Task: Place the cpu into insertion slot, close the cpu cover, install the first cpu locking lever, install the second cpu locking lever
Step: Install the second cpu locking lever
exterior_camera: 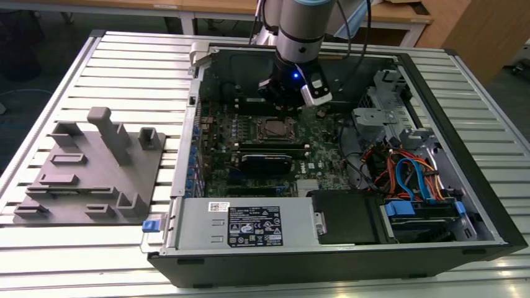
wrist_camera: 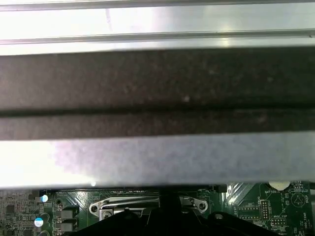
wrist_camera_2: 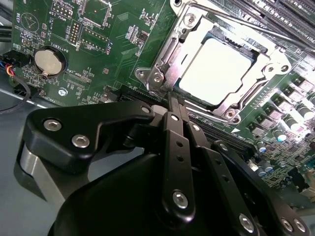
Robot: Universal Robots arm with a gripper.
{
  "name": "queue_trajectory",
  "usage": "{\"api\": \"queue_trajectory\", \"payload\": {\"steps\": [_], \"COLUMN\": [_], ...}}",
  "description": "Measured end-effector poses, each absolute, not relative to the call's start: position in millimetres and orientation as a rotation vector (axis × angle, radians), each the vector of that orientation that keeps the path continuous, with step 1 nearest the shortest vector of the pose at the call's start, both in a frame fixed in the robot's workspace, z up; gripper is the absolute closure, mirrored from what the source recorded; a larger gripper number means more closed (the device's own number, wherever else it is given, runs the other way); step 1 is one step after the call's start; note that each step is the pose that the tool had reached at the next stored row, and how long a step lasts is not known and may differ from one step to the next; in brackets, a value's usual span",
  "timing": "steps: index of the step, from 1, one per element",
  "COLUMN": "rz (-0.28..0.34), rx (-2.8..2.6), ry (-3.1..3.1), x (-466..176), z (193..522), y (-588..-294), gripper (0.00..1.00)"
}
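One arm (exterior_camera: 298, 31) upright over green board (wrist_camera_2: 113, 44); gripper (wrist_camera_2: 171, 101) pressed together beside silvery cover (wrist_camera_2: 224, 64), square chip (wrist_camera_2: 216, 69) inside.

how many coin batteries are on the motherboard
1. In the second wrist view, the coin battery sits in its round holder on the green motherboard, well apart from the cpu cover. Part of the board is hidden, so others may be covered.

arm: reaches steeply down, wrist near vertical | gripper (wrist_camera_2: 173, 98): black fingers (wrist_camera_2: 175, 147) pressed together, tips pointing downward | gripper in exterior view (exterior_camera: 286, 99): low under the wrist
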State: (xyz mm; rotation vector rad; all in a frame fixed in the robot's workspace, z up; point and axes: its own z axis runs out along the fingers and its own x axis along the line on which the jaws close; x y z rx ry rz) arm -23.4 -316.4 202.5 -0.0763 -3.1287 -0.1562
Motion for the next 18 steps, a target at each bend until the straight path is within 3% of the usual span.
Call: {"api": "queue_trajectory", "payload": {"steps": [18], "rz": [-0.143], "rx": [-0.076], "ry": [-3.129], "x": [-23.4], "z": [217.4], "y": [-318.9], "gripper": [0.9]}}
